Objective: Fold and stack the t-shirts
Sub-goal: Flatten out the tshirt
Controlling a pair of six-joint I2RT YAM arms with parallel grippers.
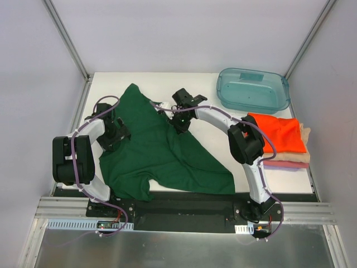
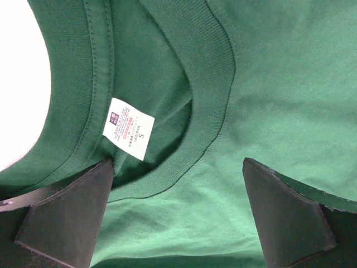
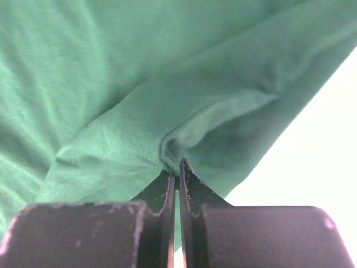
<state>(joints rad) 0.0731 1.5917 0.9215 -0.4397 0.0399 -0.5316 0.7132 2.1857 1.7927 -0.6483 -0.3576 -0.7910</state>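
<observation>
We see the large dark green cloth t-shirt (image 1: 162, 151) lying rumpled on the white table (image 1: 139, 81), right gripper (image 3: 177, 166) pinched tight on a fold of it, left gripper (image 2: 177, 167) spread wide over its ribbed collar.

Left arm (image 1: 96, 190) and right arm (image 1: 256, 178): white curved links, black joint housings; purple cables (image 1: 73, 153) alongside; fingers (image 2: 284, 218) matte black, wedge-shaped, scuffed.

My left arm (image 1: 72, 159) folds back at the elbow, and my left hand (image 2: 177, 164) faces down with its fingers (image 2: 72, 218) spread wide apart. My right arm (image 1: 245, 142) reaches forward and inward. My right hand (image 3: 177, 167) is pressed closed, pinching a fold of the green t-shirt (image 3: 139, 84).
</observation>
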